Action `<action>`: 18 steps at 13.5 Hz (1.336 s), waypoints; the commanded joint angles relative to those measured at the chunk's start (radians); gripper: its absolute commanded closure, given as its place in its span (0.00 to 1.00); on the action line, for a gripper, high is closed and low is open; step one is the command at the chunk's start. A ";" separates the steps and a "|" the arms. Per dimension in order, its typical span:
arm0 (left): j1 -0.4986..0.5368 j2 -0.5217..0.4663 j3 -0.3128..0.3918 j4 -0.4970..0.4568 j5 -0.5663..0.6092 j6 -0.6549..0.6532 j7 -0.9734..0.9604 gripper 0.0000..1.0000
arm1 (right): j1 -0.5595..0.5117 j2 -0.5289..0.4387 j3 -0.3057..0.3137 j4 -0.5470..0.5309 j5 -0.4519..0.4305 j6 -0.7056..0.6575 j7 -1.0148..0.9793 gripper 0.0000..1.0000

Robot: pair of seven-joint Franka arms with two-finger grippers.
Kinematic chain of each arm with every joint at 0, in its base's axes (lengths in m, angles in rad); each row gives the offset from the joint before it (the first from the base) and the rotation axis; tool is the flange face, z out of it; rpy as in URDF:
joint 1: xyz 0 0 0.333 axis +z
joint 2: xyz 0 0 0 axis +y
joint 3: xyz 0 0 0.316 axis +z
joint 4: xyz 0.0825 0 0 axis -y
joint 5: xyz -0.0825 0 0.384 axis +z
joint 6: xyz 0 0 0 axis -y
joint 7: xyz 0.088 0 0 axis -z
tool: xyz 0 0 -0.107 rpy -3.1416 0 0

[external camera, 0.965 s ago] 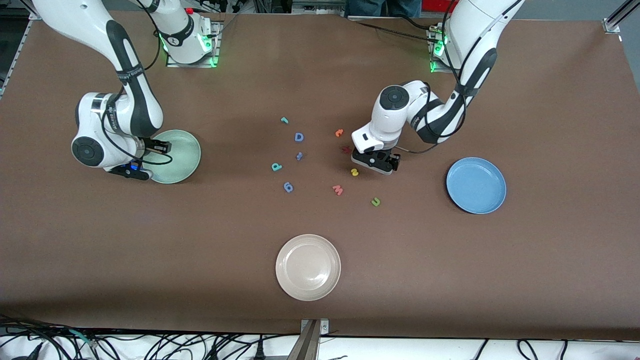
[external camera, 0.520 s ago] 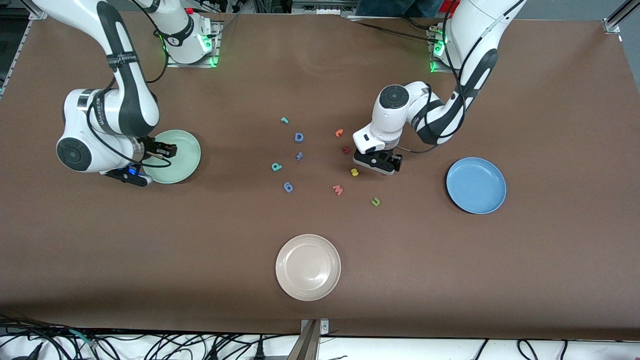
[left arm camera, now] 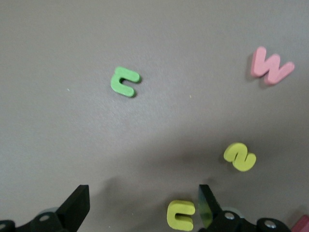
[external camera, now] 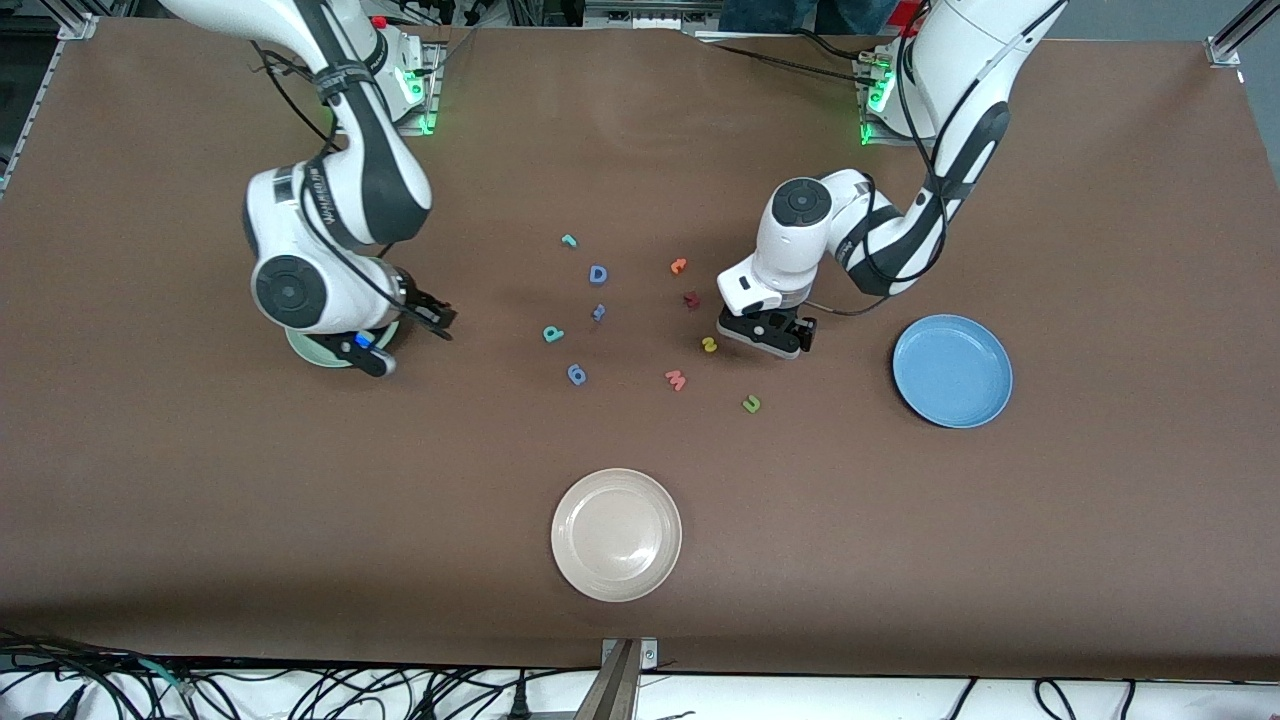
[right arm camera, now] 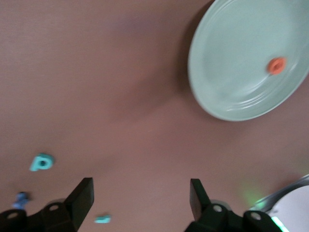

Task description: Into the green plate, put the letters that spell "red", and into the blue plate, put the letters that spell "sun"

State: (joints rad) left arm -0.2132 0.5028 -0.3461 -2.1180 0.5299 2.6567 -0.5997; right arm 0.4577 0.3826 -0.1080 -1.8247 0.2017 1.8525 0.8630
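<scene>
My left gripper [external camera: 775, 335] [left arm camera: 142, 208] hangs open low over the table beside the yellow "s" [external camera: 709, 344] [left arm camera: 240, 157]. The yellow "u" [left arm camera: 181, 215] lies between its fingers, close to one of them; the front view hides it. The green "n" [external camera: 751, 403] [left arm camera: 124, 81] lies nearer the camera. My right gripper [external camera: 435, 318] [right arm camera: 140, 200] is open and empty, just off the green plate [external camera: 310, 354] [right arm camera: 241, 63], which holds the orange "e" [right arm camera: 276, 65]. Teal "d" [external camera: 553, 333] [right arm camera: 42, 162] and teal "r" [external camera: 569, 240] lie mid-table. The blue plate [external camera: 952, 370] is empty.
A blue "D" [external camera: 598, 274], two small blue letters [external camera: 576, 374], an orange letter [external camera: 678, 265], a dark red letter [external camera: 691, 299] and a pink "w" [external camera: 676, 379] lie among the task letters. A white plate [external camera: 616, 534] sits near the front edge.
My right arm swung off the green plate toward the middle letters, its fingers opening wider, the orange "e" left in the plate. My left gripper shifted slightly toward the blue plate.
</scene>
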 commanded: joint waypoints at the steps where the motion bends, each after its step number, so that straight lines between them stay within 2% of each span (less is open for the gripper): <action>1: 0.009 0.011 -0.039 0.093 -0.100 -0.136 0.029 0.00 | 0.022 0.082 0.010 0.047 0.042 0.072 0.082 0.01; 4: -0.003 0.025 -0.042 0.206 -0.253 -0.349 0.212 0.00 | 0.094 0.142 0.010 0.045 0.042 0.198 0.212 0.01; 5: -0.002 0.020 -0.042 0.217 -0.290 -0.378 0.268 0.00 | 0.114 0.159 0.010 0.047 0.042 0.239 0.256 0.01; 9: 0.006 0.028 -0.042 0.219 -0.303 -0.373 0.313 0.00 | 0.170 0.225 0.010 0.047 0.059 0.336 0.372 0.01; 12: -0.003 0.043 -0.042 0.219 -0.309 -0.331 0.311 0.00 | 0.170 0.257 0.010 0.067 0.162 0.364 0.381 0.02; 15: 0.006 0.045 -0.051 0.210 -0.297 -0.305 0.348 0.00 | 0.185 0.280 0.010 0.071 0.206 0.398 0.389 0.02; 18: 0.011 0.037 -0.050 0.201 -0.353 -0.305 0.425 0.00 | 0.205 0.300 0.010 0.070 0.219 0.425 0.396 0.06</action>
State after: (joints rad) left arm -0.2120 0.5450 -0.3912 -1.9195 0.2330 2.3523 -0.2459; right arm 0.6413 0.6528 -0.0917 -1.7807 0.3954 2.2600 1.2398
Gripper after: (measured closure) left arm 0.000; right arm 0.031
